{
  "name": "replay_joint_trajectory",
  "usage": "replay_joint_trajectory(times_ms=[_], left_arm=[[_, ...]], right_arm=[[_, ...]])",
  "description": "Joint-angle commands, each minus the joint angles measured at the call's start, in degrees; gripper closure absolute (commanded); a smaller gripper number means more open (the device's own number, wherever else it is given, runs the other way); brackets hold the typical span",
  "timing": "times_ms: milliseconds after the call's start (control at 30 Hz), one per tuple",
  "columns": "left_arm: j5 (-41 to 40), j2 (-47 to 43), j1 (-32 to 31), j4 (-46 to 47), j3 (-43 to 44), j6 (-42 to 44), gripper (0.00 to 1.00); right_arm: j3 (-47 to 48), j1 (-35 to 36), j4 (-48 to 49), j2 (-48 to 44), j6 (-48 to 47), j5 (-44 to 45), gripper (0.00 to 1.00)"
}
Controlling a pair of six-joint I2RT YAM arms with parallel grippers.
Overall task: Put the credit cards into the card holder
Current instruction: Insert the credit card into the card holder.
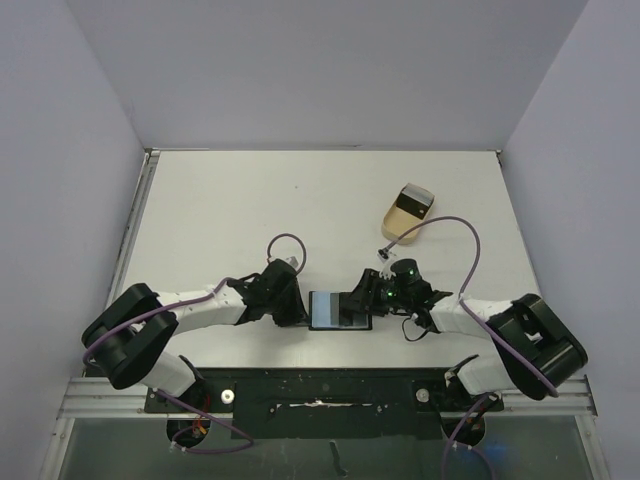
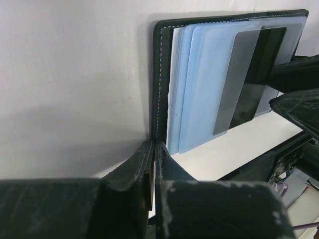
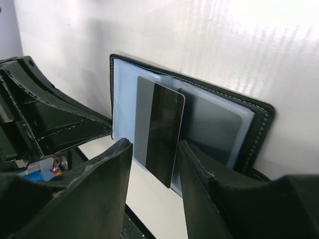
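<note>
The holder (image 1: 340,310) lies open on the bench (image 1: 250,200) between the two arms. The left tool (image 2: 153,149) is clamped tight on its cover edge. A dark card (image 3: 159,134) sits partway in a sleeve, and the right tool (image 3: 155,145) stands parted either side of it.
</note>
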Motion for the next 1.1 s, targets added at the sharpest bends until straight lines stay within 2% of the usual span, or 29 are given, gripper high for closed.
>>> replay_joint_trajectory(times_ms=[0,200,467,733,1067], left_arm=[[-1.6,1.9,-0.6,-1.3,-0.1,1.0,1.0],[-1.5,2.4,-1.2,-0.4,-0.1,0.7,1.0],[-1.5,2.7,-1.3,-0.1,0.1,0.7,1.0],[-1.7,2.3,-1.4,-0.2,0.0,0.7,1.0],[-2.2,1.3,-1.4,-0.6,-0.2,0.5,1.0]], right_arm=[[2.2,0.7,-13.3,-4.5,-2.9,7.5,0.56],[3.5,2.4,-15.4,-4.8,-2.7,9.1,0.54],[4.1,4.5,-13.2,-1.3,-1.5,9.9,0.53],[5.8,7.9,-8.8,1.6,0.4,9.1,0.54],[4.4,8.3,-1.7,0.3,1.7,6.9,0.54]])
